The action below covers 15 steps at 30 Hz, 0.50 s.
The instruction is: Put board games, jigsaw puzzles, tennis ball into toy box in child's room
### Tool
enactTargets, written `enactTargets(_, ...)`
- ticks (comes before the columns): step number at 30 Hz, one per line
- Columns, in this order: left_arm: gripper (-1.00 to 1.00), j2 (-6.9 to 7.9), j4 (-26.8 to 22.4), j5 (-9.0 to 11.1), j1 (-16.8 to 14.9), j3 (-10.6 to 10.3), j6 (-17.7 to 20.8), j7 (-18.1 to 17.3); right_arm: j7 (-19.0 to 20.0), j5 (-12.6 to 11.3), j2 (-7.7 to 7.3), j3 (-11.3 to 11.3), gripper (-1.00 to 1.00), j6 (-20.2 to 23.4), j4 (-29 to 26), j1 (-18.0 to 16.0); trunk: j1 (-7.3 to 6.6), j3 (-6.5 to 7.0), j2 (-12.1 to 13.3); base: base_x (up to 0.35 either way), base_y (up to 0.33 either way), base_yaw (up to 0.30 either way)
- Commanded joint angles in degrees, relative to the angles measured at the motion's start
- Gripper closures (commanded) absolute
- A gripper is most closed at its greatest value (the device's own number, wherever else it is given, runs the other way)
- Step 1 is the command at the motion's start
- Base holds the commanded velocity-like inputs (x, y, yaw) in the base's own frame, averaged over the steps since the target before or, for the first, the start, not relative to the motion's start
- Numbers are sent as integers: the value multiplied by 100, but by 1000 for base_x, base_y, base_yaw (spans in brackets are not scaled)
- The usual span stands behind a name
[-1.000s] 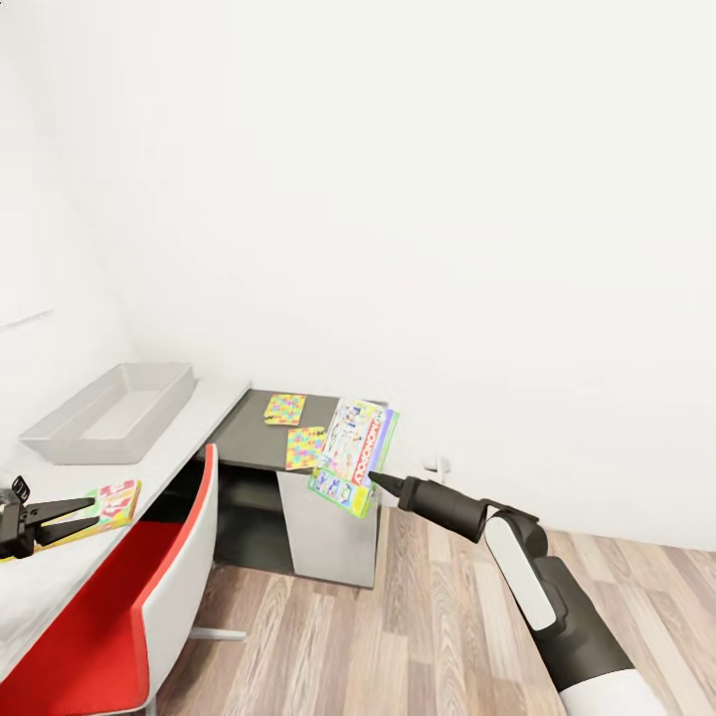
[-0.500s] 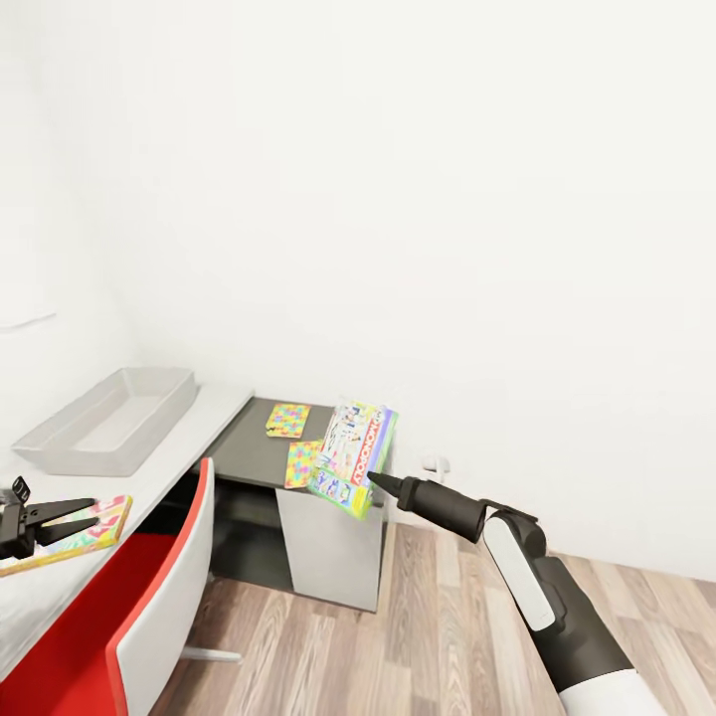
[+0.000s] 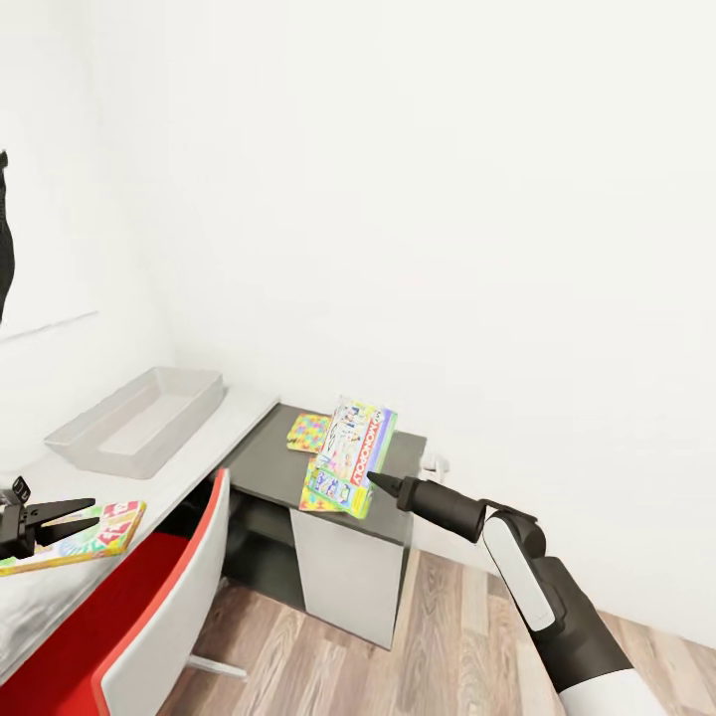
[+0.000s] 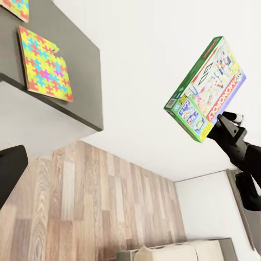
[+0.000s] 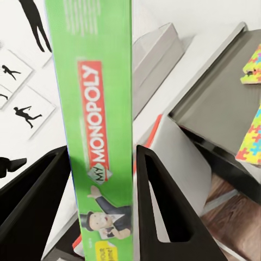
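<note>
My right gripper (image 3: 376,481) is shut on a green "My Monopoly" board game (image 3: 350,455), held upright in the air over the dark wing of the table (image 3: 268,475). Its edge sits between the fingers (image 5: 163,206). Two jigsaw puzzles (image 4: 46,65) lie flat on that wing, and one (image 3: 306,432) is partly hidden behind the held box. The pale grey toy box (image 3: 139,423) stands on the light tabletop near the wall. My left gripper (image 3: 91,512) is open in empty air and only overlaps, in the head view, a Skip-Bo board game (image 3: 99,535) that lies flat. The tennis ball and bed are out of view.
A red-and-white swivel chair (image 3: 139,617) is tucked under the table between my arms. White walls close in behind and to the left, with black silhouette prints (image 5: 24,111). Wood-plank floor (image 3: 438,646) spreads out to the right of the desk.
The head camera has shifted, so the desk and toy box sit further right in the picture and a dark wall print shows at the left edge. Both arms keep their poses.
</note>
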Motion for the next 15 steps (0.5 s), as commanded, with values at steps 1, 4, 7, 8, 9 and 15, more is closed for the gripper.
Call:
enactTargets(1,-100,0,1,-7,-8,-3,60,-25,-2,-58,-4,1,100,35,-6,-5,6,-13,-13,256,-116,283)
enactTargets(4,-100,0,-3,-7,-8,-3,60,-25,-6,-58,-3,2,100,37,-47,-5,6,-12,-13,255,-51,283)
enactTargets(7,-100,0,1,-7,-8,-3,60,-25,-9,-58,-4,0,100,53,-107,-5,6,-12,-13,255,-12,283)
enactTargets(8,-100,0,1,-7,-8,-3,60,-25,-9,-58,-4,0,100,55,-112,-5,6,-12,-13,254,9,283)
enactTargets(9,-100,0,1,-7,-8,-3,60,-25,-9,-58,-4,1,100,57,-118,-5,6,-12,-13,248,36,283)
enactTargets(15,-100,0,0,-7,-8,-4,62,-25,-10,-58,-4,2,100,69,-129,-5,6,-12,-13,172,31,283)
